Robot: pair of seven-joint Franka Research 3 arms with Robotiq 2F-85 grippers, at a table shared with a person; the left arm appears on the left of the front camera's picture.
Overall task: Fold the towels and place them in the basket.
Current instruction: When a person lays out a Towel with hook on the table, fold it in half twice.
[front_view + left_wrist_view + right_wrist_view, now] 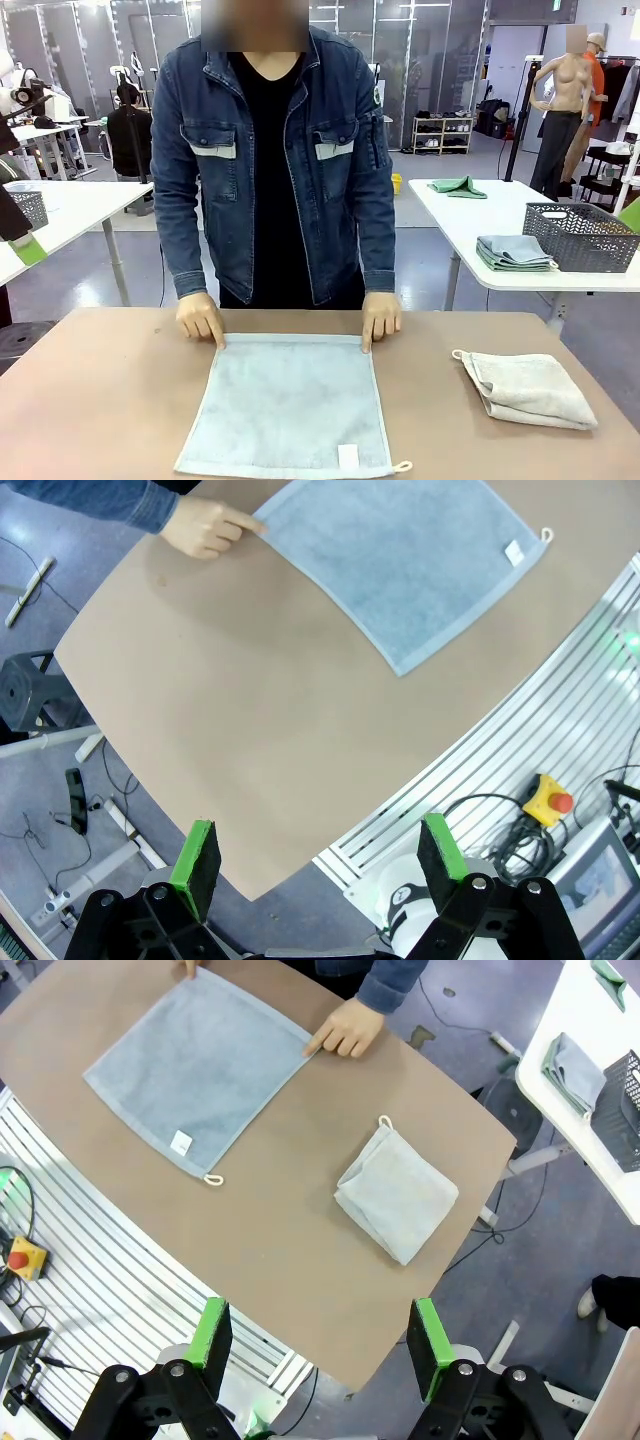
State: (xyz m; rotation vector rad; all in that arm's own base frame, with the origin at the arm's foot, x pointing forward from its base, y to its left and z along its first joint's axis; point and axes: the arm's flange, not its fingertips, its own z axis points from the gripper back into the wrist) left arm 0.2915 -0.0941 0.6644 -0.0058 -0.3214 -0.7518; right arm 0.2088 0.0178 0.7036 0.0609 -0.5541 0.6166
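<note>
Towels lie on your brown worktop point(100, 400), two in count. The first is a pale blue towel point(290, 405), spread flat in the middle. A person at the far side presses its two far corners down, one hand point(200, 318) on one corner and the other hand point(380, 316) on the other. This towel has one small white label point(348, 456) near the edge on your side, but any writing on it is too small to read. It also has one hanging loop point(402, 466) at the near corner beside the label. The second is a folded beige towel point(530, 388), which lies apart, toward your right side, with one loop of its own. One dark grey basket point(580, 235) stands on a white table point(470, 225) behind, and just beside it you see a small stack of folded towels point(515, 252). One green towel point(458, 186) lies farther back on the same table. Your left tool point(318, 858) is wide and holds nothing, above the near edge of the worktop. Your right tool point(320, 1338) is also wide and holds nothing.
</note>
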